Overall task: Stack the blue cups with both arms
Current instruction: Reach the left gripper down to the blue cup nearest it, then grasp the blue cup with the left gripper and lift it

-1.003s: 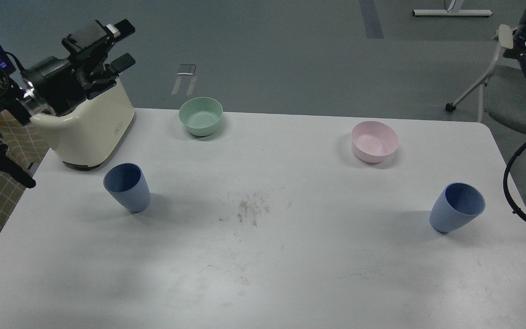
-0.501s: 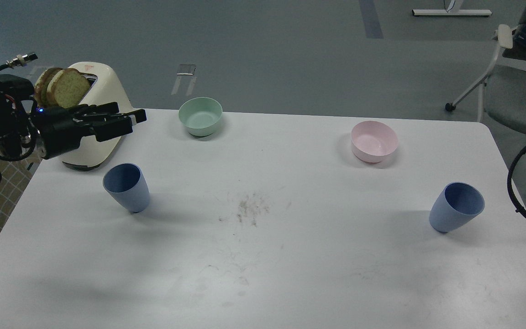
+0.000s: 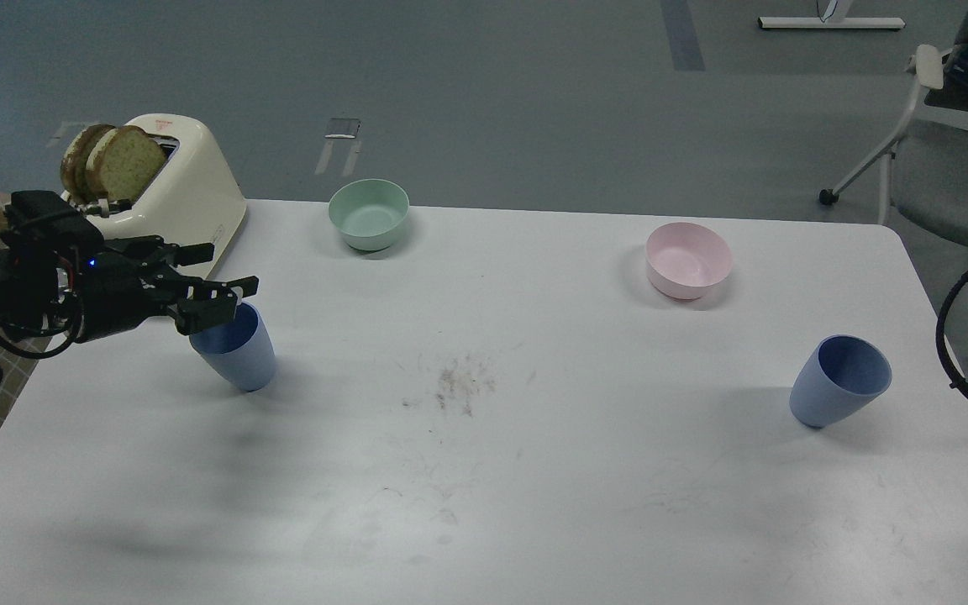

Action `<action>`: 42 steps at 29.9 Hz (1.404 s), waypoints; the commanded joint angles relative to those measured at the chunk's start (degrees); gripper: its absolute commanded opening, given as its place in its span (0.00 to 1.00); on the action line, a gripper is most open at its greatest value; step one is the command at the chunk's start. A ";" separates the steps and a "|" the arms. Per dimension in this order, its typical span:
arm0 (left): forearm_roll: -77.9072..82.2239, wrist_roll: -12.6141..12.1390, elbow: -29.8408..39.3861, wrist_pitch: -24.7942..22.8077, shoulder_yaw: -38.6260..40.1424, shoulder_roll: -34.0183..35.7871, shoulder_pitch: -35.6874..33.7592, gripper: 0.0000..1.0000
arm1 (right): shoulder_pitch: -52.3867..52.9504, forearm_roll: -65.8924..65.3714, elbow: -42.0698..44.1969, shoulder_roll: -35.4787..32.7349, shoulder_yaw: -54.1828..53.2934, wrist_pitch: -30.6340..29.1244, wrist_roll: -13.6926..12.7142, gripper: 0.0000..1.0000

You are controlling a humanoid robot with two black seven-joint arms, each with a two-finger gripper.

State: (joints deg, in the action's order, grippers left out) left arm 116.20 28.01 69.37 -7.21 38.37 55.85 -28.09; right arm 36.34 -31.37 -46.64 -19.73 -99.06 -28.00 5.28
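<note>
While the two matte dusty-blue tapered cups stand well apart on the white surface [image 3: 484,470], the task looks to be at its first step: the left arm reaching for the nearer cup. The left arm's jaws [image 3: 219,290] stand parted with nothing held between them, one finger reaching toward the cream toaster and the other lying over the rim of the left blue cup [image 3: 240,357], which stands upright just under and beyond the jaw tips. Whether that lower finger touches the rim or only passes in front of it I cannot tell. The right blue cup [image 3: 841,382] stands far across from the jaws, at the opposite side of the surface, with no gripper near it; of the right arm only a loop of black cable [image 3: 950,336] shows at the edge of the view, so its jaws are out of sight. By my judgement the next move calls for the left jaws to drop around the cup's wall, one finger inside and one outside or both straddling the body, and to close gently, since a light, narrow-based tumbler may tip if nudged sideways. Beyond the jaws stand the cream toaster [image 3: 190,210] with two slices of brown bread [image 3: 114,164], a mint-green bowl [image 3: 369,214] and a pale pink bowl [image 3: 690,260], none part of the job. The far left side of the left cup's mouth is hidden by the jaws.
</note>
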 commanded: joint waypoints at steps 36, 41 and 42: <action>-0.36 -0.01 -4.94 3.08 -0.92 -2.41 2.25 0.00 | 0.67 0.00 0.23 -0.13 0.09 0.00 0.00 1.00; -0.36 -0.01 -4.24 3.08 -0.57 -2.24 0.15 0.00 | 0.49 0.00 0.15 -0.13 0.09 0.00 0.00 1.00; -0.36 -0.01 -4.15 2.99 -0.66 -2.24 -0.64 0.00 | 0.49 0.00 0.15 -0.13 0.09 0.00 0.00 1.00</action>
State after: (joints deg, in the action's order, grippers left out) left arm 115.83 28.00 64.88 -4.14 37.67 53.55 -26.63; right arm 36.85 -31.38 -46.48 -19.86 -98.96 -28.00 5.28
